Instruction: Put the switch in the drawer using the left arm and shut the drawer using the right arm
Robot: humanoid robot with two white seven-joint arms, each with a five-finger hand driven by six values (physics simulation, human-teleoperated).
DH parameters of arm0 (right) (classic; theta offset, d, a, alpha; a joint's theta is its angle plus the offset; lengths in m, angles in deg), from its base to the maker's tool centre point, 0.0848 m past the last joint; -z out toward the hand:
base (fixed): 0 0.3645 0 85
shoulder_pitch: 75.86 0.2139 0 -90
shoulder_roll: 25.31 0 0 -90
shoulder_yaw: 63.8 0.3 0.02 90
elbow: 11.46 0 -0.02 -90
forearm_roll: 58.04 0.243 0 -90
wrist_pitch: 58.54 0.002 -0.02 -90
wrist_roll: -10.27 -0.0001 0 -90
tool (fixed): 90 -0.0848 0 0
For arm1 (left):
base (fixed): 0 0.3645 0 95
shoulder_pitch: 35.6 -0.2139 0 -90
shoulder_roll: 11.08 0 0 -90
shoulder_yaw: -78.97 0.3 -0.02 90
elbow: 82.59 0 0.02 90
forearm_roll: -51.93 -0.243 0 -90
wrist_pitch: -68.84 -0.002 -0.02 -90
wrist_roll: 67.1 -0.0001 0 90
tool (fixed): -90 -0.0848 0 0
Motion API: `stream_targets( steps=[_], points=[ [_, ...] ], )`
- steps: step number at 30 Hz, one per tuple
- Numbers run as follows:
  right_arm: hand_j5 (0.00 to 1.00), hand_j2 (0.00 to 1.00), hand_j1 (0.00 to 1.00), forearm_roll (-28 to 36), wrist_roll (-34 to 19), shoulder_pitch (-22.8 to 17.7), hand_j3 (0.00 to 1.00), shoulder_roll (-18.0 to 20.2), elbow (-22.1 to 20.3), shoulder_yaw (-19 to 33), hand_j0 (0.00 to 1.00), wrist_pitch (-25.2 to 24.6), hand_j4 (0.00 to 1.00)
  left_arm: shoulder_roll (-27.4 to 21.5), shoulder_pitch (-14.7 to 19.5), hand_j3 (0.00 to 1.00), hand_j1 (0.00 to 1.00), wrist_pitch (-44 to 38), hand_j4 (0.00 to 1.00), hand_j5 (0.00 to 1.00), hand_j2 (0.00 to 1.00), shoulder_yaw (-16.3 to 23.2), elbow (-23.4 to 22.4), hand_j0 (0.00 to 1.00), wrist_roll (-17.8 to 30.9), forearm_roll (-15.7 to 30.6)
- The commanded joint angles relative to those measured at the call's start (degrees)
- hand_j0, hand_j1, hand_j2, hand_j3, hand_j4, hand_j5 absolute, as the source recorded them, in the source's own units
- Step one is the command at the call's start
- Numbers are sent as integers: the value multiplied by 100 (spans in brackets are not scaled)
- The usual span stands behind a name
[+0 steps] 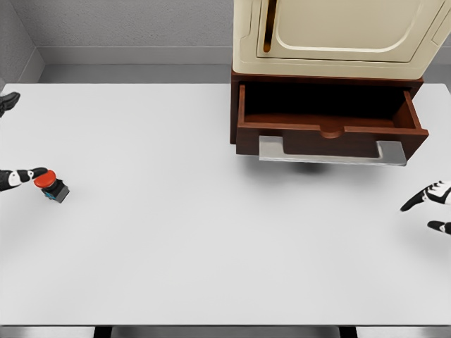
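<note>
The switch, a red round button on a dark base with a blue edge, lies tilted on the white table at the far left. My left hand enters at the left edge, fingers spread; one fingertip touches the red button, and another finger shows higher up. The brown drawer at the back right stands pulled open, its inside dark and bare, with a silver handle on the front. At the right edge, below the drawer, my right hand hangs open, apart from the drawer.
A cream cabinet with a closed door sits on top of the drawer's brown housing. A grey wall runs along the table's far edge. The table's front edge lies near the bottom of the view.
</note>
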Motion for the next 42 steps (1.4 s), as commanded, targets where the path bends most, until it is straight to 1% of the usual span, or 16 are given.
stream_targets(
  steps=[1,2,4,6,10,15,18,21,23,24,27,28,32,36,39,42],
  points=[
    [63,63,63,123,2,0,63,32,-7,5,63,-15,63,-38,9,99,99,-2,99,99,99,204,0,99,-37,96],
    [63,63,63,149,2,0,63,260,2,22,63,-15,63,-47,9,99,99,-2,99,99,99,345,0,99,-37,105],
    [63,63,63,351,2,-9,63,393,-7,13,63,-15,63,-38,0,99,99,-2,99,99,99,397,-35,99,-37,123],
    [64,64,64,404,2,-44,64,647,-7,-4,64,-15,64,-47,-202,99,99,-2,99,99,99,415,-158,99,-37,474],
    [65,65,65,395,2,9,65,683,-7,-285,65,-15,65,-3,-211,99,99,-2,99,99,99,521,-474,99,-28,650],
    [65,65,65,387,2,26,65,700,-7,-285,65,-15,65,225,-158,99,99,-2,99,99,99,661,-843,99,-20,703],
    [65,65,65,404,2,149,65,1114,-15,-303,65,-15,65,428,44,100,100,-2,100,100,100,890,-966,100,-20,641],
    [65,65,65,404,2,185,65,1114,-15,-312,65,-15,65,683,220,99,99,-2,99,99,99,942,-1309,99,-11,589],
    [65,65,65,404,2,202,65,1122,-15,-338,65,-15,65,683,413,99,99,-2,99,99,99,1153,-1520,99,-11,588],
    [65,65,65,404,2,316,65,1122,-15,-434,65,-15,65,692,448,99,99,-2,99,99,99,1180,-1582,99,-2,588],
    [64,64,64,395,2,1124,64,1122,-15,-1322,64,-15,64,727,448,99,99,-2,99,99,99,1197,-1696,99,-2,588],
    [64,64,64,395,2,1248,64,1122,-15,-1463,64,-15,64,727,448,99,99,-2,99,99,99,1206,-1705,99,-2,588],
    [64,64,64,387,2,1239,64,1122,-15,-1481,64,-15,64,736,554,99,99,-2,99,99,99,1197,-2039,99,-2,615],
    [64,64,64,387,2,1222,64,1122,-15,-1472,64,-15,64,841,562,98,98,-2,98,98,98,1189,-2127,98,-2,624],
    [64,64,64,387,2,1222,64,1122,-15,-1481,64,-15,64,903,562,93,93,-2,93,93,93,1197,-2171,93,-2,597],
    [64,64,64,387,2,1213,64,1114,-15,-1481,64,-15,64,903,562,80,80,-2,80,80,80,1197,-2206,80,-2,597]
  ],
)
